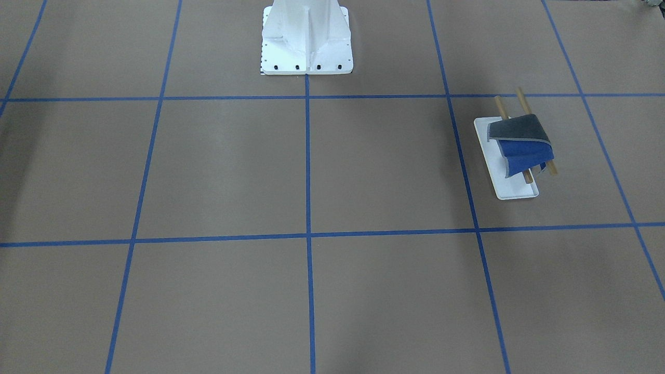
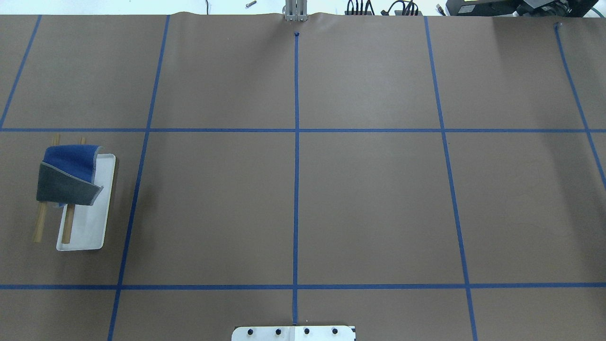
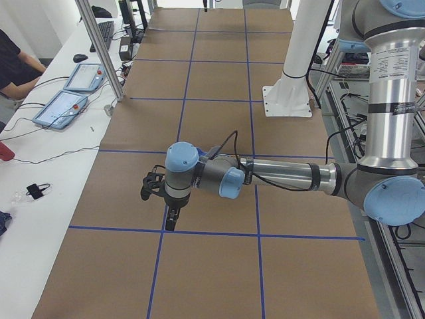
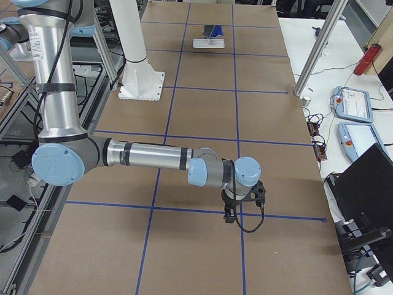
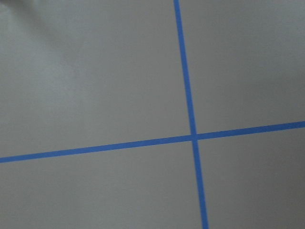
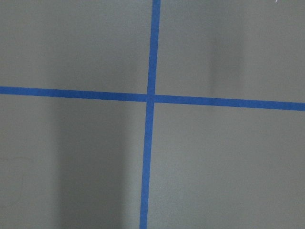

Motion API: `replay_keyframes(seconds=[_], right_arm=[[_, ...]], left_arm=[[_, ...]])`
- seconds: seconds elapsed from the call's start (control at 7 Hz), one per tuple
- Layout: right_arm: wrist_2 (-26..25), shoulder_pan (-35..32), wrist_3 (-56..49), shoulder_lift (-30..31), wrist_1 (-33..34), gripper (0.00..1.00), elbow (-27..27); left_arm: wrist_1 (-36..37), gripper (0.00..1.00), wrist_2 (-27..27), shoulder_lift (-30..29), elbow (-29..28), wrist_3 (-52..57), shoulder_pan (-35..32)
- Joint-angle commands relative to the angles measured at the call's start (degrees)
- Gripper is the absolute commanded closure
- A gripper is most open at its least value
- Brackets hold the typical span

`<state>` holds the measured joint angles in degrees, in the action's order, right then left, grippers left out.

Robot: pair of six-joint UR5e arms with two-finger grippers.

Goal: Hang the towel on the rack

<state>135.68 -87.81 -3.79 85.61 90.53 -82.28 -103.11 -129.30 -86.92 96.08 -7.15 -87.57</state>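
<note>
The towel lies draped over the two wooden rods of the rack, dark grey face up and blue face folded out at one end. Both also show at the left of the overhead view, the towel on the rack, and far off in the exterior right view. My left gripper shows only in the exterior left view, low over the table; I cannot tell its state. My right gripper shows only in the exterior right view, far from the rack; I cannot tell its state. Both wrist views show only table paper and blue tape.
The large white bolted pedestal stands at the robot's side of the table, mid-width. Blue tape lines grid the brown table. Operator tablets and a person's arm lie beyond the far table edge.
</note>
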Motion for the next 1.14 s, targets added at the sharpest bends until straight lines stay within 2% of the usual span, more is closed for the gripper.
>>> replay_keyframes(seconds=[0.0, 1.0], right_arm=[[0.02, -0.35, 0.09, -0.01, 0.0, 0.0, 0.02], [0.2, -2.02, 1.32, -1.33, 0.53, 0.0, -1.39]], left_arm=[[0.1, 0.01, -1.04, 0.34, -0.8, -0.59, 0.2], [0.01, 0.01, -1.83, 1.05, -0.72, -0.59, 0.12]])
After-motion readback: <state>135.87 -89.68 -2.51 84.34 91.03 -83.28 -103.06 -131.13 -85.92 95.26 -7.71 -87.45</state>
